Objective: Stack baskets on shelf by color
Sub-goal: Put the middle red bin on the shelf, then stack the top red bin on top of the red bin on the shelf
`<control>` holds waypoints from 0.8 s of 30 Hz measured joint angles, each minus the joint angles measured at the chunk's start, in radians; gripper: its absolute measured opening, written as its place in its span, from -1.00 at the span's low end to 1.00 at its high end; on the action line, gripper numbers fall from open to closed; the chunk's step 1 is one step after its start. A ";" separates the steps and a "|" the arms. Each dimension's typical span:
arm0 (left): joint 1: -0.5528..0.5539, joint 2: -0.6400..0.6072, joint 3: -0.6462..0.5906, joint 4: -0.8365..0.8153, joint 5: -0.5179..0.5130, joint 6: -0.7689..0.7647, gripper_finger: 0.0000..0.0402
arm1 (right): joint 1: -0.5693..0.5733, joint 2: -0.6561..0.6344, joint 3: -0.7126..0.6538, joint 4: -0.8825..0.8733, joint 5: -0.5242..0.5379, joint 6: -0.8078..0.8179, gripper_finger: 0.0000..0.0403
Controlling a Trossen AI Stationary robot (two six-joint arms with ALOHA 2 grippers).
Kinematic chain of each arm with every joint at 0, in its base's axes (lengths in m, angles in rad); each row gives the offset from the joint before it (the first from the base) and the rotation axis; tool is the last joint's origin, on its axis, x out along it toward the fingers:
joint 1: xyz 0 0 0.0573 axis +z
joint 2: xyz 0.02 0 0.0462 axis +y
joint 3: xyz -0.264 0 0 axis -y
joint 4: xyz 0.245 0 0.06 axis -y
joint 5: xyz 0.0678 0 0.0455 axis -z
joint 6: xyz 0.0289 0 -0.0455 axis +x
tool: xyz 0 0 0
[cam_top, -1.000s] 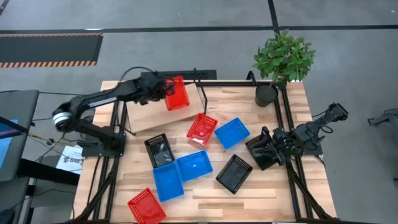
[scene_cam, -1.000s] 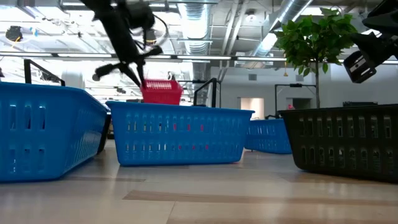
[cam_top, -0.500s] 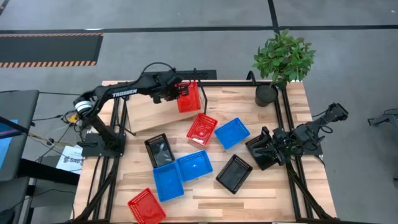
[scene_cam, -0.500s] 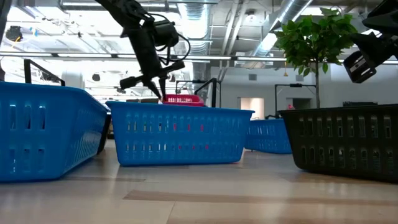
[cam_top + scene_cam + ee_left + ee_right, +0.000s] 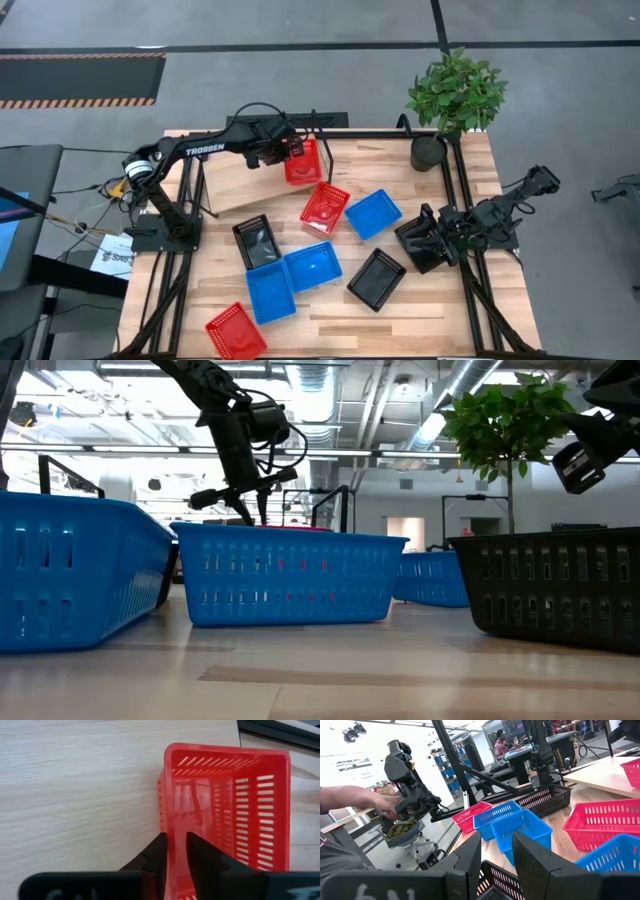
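**Where is your left claw, and what does it have?**

My left claw (image 5: 175, 851) sits astride one long wall of a red basket (image 5: 303, 160). In my wrist view, one finger is inside the wall and one outside, and the gap between them is narrow. Whether the pads still press the plastic or have just come free, I cannot tell. The basket rests on the shelf (image 5: 240, 178) at its right end, near the edge toward the plant (image 5: 456, 93).

**And the arm?**

It reaches from its base at the table's (image 5: 420, 310) left edge, stretched long across the back of the shelf, wrist bent down onto the basket. From the low view the claw (image 5: 245, 495) hangs above and behind a blue basket (image 5: 287, 573).

**What about your right claw?**

It (image 5: 425, 240) waits at the table's right side, fingers parted, holding nothing.

**The other baskets?**

All lie on the table in front of the shelf, and those whose insides I can see are empty. A second red basket (image 5: 325, 208) lies just below the shelf's right corner, with a blue one (image 5: 373, 214) beside it. A black basket (image 5: 256, 241) touches a pair of blue ones (image 5: 294, 280) set side by side. Another black basket (image 5: 376, 278) lies toward the right, near my right claw. A third red basket (image 5: 235, 331) sits at the front left corner.
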 joint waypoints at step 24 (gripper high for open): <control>-0.081 -0.084 0.205 -0.339 0.016 0.577 -0.12 | 0.000 0.000 0.000 0.001 0.000 0.001 -0.34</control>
